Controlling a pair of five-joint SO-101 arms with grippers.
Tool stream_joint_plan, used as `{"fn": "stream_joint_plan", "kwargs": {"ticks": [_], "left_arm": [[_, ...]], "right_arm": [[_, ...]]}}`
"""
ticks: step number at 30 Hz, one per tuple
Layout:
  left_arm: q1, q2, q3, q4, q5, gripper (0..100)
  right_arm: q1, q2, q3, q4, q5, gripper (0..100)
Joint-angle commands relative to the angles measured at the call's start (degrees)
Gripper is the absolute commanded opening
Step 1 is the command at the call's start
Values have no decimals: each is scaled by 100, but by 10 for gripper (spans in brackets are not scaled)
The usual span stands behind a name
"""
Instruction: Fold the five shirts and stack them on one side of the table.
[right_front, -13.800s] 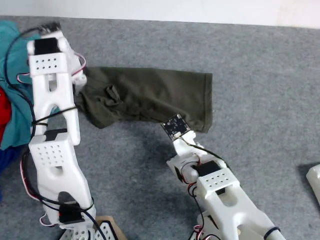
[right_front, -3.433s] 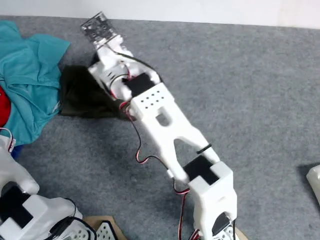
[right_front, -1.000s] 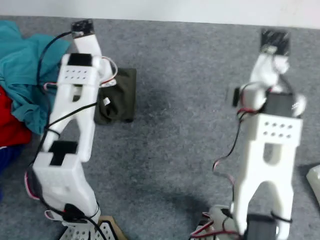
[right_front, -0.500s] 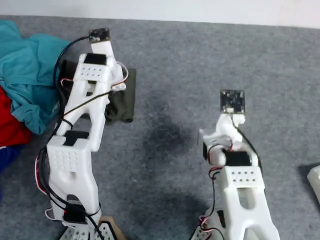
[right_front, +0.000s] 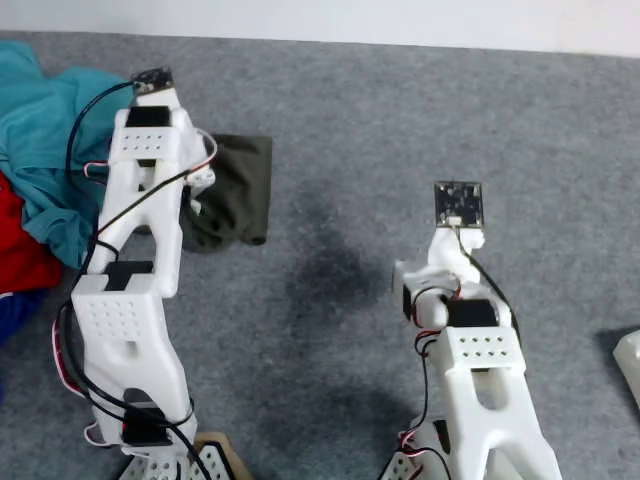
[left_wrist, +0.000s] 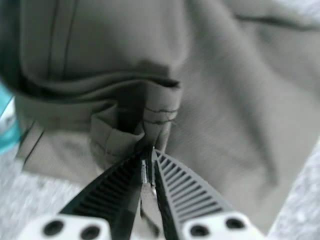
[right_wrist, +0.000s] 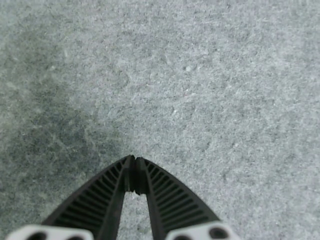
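Note:
A folded olive-green shirt (right_front: 235, 190) lies on the grey carpet left of centre, partly under the left arm. My left gripper (left_wrist: 148, 150) is shut on a bunched fold of the olive-green shirt (left_wrist: 225, 100), with cloth pinched between the tips. To the far left lies a heap of teal shirt (right_front: 45, 150), red shirt (right_front: 20, 250) and a bit of blue cloth (right_front: 12, 310). My right gripper (right_wrist: 135, 172) hangs shut over bare carpet with nothing in it; its arm (right_front: 470, 350) stands right of centre.
A white object (right_front: 628, 365) pokes in at the right edge. A tan board corner (right_front: 215, 455) shows by the left arm's base. The white wall strip runs along the far edge of the carpet.
The left arm has swung slightly left over the olive shirt, dragging its near edge into a bunch. The right arm pulled back from the far right toward the centre and now holds still.

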Motion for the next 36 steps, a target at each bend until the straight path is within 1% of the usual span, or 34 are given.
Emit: {"fn": "stream_joint_plan", "kwargs": {"ticks": [1, 10, 15, 18, 22, 24, 26, 28, 30, 32, 36], "left_arm": [[-180, -189, -92, 721, -18, 6], [-778, -875, -40, 1591, -18, 6], [-1305, -892, -31, 1662, -26, 6], [-1525, -919, 233, 1618, -44, 6], [-1569, -945, 532, 1609, -53, 6], [-1569, -954, 532, 1609, -53, 6], [-1569, -963, 426, 1618, -18, 6], [-1569, -1015, 224, 1653, -9, 6], [-1569, -1209, 110, 1662, 0, 6], [-1569, -1516, 92, 1662, 0, 6], [-1578, -2220, 259, 1662, 0, 6]], "right_arm": [[-48, 31, -31, -101, -53, 6], [-48, 40, -31, -101, -53, 6], [-48, 48, -31, -101, -53, 6], [-48, 48, -31, -101, -53, 6], [-48, 48, -31, -119, -97, 6], [-75, 48, -22, -330, -97, 9], [-242, 57, 4, -505, -97, 16], [-462, 57, -31, -523, -114, 55], [-664, 57, -48, -549, -396, 91], [-822, 66, -259, -541, -730, 105], [-1042, 75, -725, -549, -835, 106]]}}
